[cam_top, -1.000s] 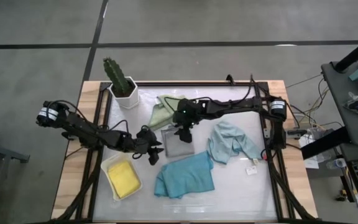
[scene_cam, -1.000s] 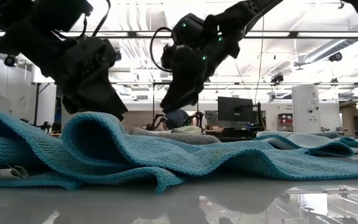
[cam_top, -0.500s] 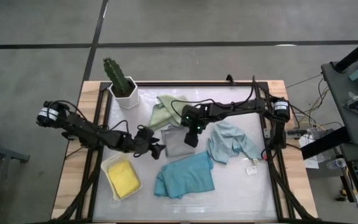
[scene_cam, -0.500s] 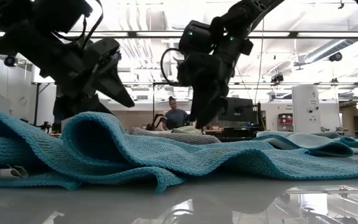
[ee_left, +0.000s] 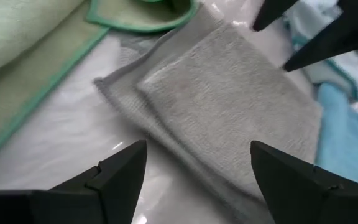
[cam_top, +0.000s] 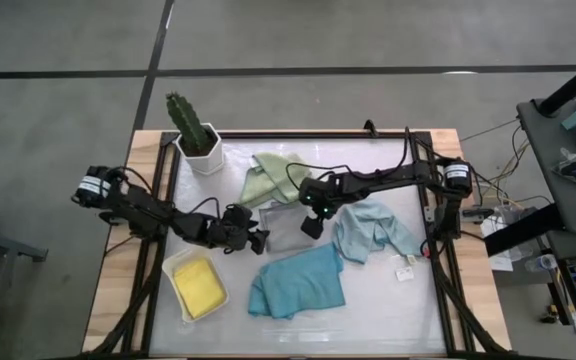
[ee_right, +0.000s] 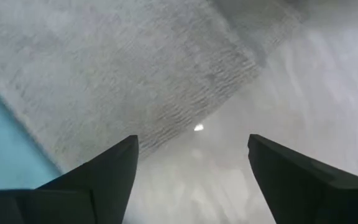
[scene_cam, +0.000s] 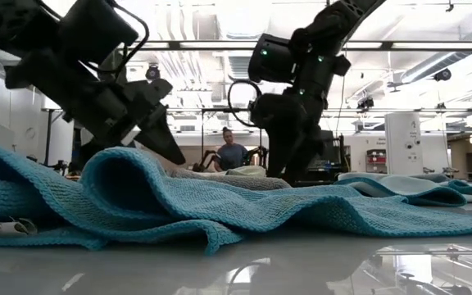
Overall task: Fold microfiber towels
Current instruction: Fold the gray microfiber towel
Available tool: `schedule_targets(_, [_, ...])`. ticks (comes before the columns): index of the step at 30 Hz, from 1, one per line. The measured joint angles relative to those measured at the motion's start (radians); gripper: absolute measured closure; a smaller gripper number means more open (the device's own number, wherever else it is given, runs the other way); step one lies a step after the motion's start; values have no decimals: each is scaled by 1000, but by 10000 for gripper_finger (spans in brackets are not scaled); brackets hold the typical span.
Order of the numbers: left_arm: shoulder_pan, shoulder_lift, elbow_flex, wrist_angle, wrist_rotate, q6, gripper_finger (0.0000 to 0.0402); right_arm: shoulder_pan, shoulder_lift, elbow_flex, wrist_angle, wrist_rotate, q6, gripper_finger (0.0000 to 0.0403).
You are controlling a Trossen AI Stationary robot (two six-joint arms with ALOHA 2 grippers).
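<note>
Now folded, the grey towel [cam_top: 286,229] lies between the spread, empty left gripper [cam_top: 256,239] and right gripper [cam_top: 311,222]; a careless graze could unfold it.

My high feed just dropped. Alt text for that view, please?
Both grippers, left and right, hang open on either side of the folded grey towel at mid-table. Around it lie green, pale blue and teal towels; a yellow one fills the tray.

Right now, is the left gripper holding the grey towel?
No, the left gripper is open and empty, with the folded grey towel lying flat beyond it.
</note>
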Motion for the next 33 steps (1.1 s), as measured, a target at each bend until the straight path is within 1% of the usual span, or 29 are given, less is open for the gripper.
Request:
schedule_targets(5, [0,73,3,88,-1,1,130,2,-12,-93,156,-3,55,110])
schedule_targets(10, [1,113,25,87,-2,1,130,3,-28,-185,324,-5,121,112])
schedule_targets(15, [2,147,46,87,-3,3,130,2,-27,-236,459,-4,170,108])
schedule_targets(28, [13,169,53,109,-8,-23,130,6,-16,-249,540,-5,203,113])
schedule_targets(33, [19,193,68,114,-27,-23,130,19,19,-251,630,-9,223,111])
